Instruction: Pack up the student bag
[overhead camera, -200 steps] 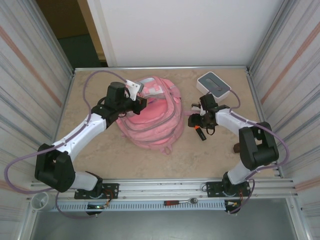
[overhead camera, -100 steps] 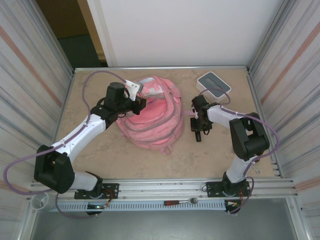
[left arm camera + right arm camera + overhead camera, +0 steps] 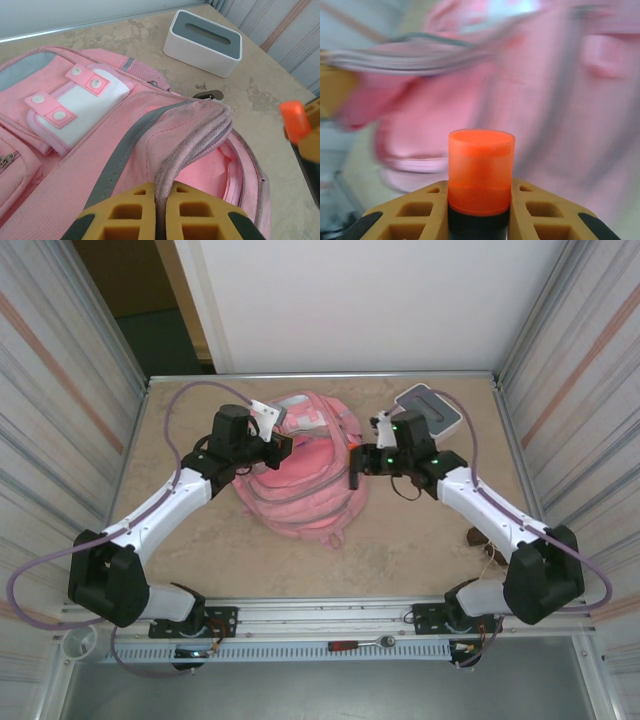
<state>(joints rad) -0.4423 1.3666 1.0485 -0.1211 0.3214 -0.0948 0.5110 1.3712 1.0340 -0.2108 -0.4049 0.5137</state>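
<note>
A pale marbled counter (image 3: 420,550) sits inside ribbed metal walls, with a blank white panel at the back. The student bag (image 3: 300,490) lies on it between the two sets of fingers, its main compartment gaping.

The left fingers (image 3: 287,446) are pinched almost shut on the bag's grey-edged zip rim. In the left wrist view the fabric runs up from between them in a raised fold, so the mouth is held open just beyond their tips.

The right fingers (image 3: 359,461) are clamped on a marker (image 3: 481,165) with a black body and an orange cap. The cap sticks out past their tips towards the pink lining, which is blurred in the right wrist view. From above, the marker hangs at the bag's near edge, just ahead of those fingers. A white-and-grey box (image 3: 430,408) stands behind them.

The step in hand looks like loading the marker into the open compartment. The next move calls for carrying the right fingers on over the raised rim, tipping the marker down into the gap, then parting them. The left fingers need to hold the rim high, because a sagging edge could catch the cap.
</note>
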